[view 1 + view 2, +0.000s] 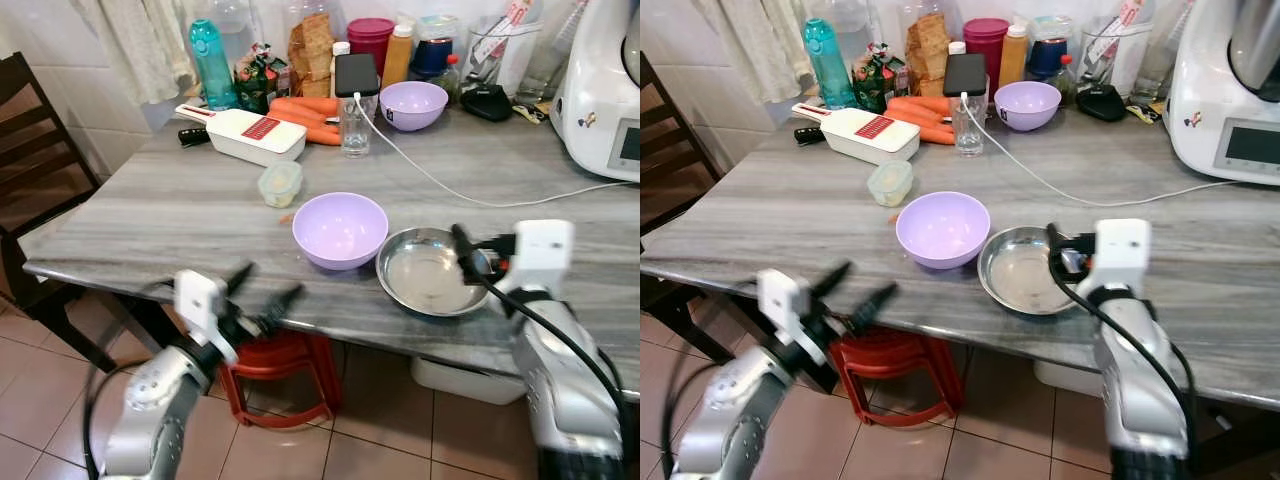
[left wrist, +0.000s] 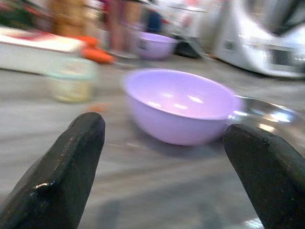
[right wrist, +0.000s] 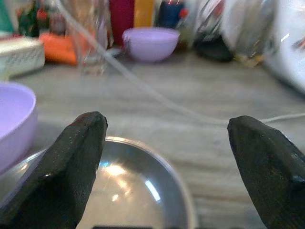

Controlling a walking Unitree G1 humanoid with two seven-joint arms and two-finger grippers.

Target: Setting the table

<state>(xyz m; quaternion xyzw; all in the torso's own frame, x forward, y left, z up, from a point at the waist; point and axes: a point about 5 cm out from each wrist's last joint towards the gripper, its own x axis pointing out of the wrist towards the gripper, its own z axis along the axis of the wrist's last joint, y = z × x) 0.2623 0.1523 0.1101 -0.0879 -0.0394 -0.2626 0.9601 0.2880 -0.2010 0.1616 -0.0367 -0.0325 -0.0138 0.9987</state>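
The left gripper (image 1: pixel 262 290) is held low at the near edge of the grey tabletop (image 1: pixel 180 215), forearm angled up from below, jaws released and spread, aimed toward the near lilac bowl (image 1: pixel 340 229). The right gripper (image 1: pixel 470 255) reaches in from the right well above the tabletop, jaws likewise parted wide, positioned over the right rim of the steel plate (image 1: pixel 428 272); contact with the rim cannot be confirmed. The steel plate lies flat near the front edge, just beside the near lilac bowl and apparently touching it; both appear empty. A small lidded container (image 1: pixel 280 183) stands beyond the bowl, contents unclear. Further back: a white slicer box (image 1: pixel 243 133) with carrots (image 1: pixel 310 115) just beside it, a drinking glass (image 1: pixel 355 125) with a phone (image 1: pixel 356 73) propped at it, and a second lilac bowl (image 1: pixel 413 104). A white cable (image 1: pixel 450 185) runs across the tabletop toward a white appliance (image 1: pixel 605 95). A red stool (image 1: pixel 280 370) stands beneath the tabletop.
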